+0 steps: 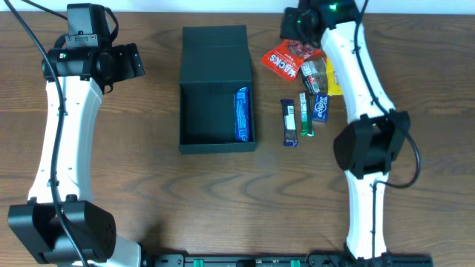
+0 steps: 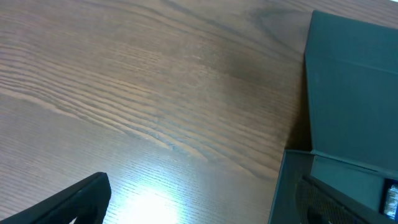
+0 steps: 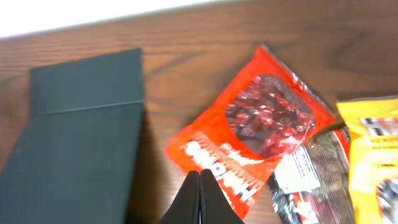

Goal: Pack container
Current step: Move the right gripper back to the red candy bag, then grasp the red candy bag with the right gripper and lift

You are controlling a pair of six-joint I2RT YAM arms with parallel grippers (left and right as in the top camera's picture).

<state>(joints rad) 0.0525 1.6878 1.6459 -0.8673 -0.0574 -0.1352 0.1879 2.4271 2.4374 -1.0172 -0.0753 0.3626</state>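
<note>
One container, lid open, left of closed right jaws

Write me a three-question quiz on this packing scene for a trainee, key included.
1. True or false: the container stands open, its lid folded back.
2. What lies inside it? A) a blue packet  B) a spoon  C) nothing
3. Fill in: in its wrist view, the shut right gripper hangs over the ___ packet.
Key: 1 true; 2 A; 3 red, the red packet.
</note>
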